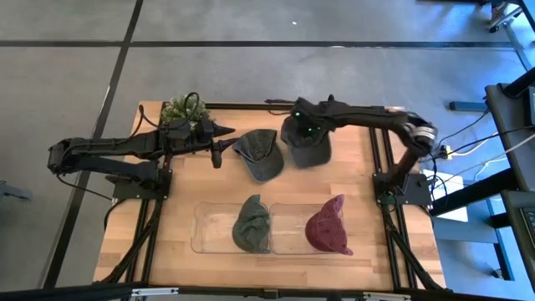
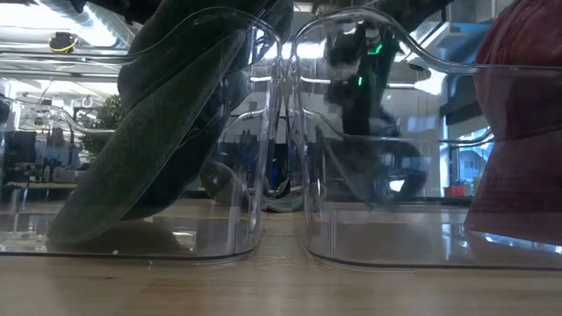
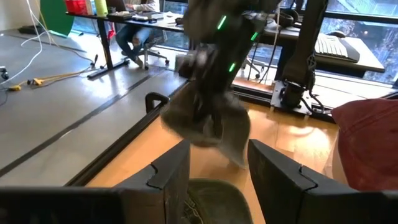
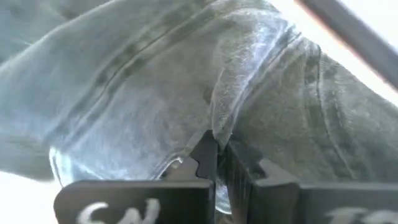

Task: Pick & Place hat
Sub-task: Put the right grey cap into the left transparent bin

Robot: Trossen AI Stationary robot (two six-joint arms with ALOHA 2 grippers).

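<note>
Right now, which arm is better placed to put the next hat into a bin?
The right. Its right gripper is already shut on the dark grey hat, lifted near the table's back. The left gripper, open, only hovers beside the other grey hat.

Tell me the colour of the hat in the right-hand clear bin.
Dark red, maroon hat; the high view shows it best.

Two dark, near-black arms, slim tubular links, bulkier joint housings. Left arm (image 1: pixel 117 150) mounted on black base block. Right arm (image 1: pixel 368 115) has silvery-grey elbow joint at right of frame, green indicator lights near wrist. Right gripper (image 4: pixel 217 165): black fingers with notched inner edges, white lettering on body at lower left.
</note>
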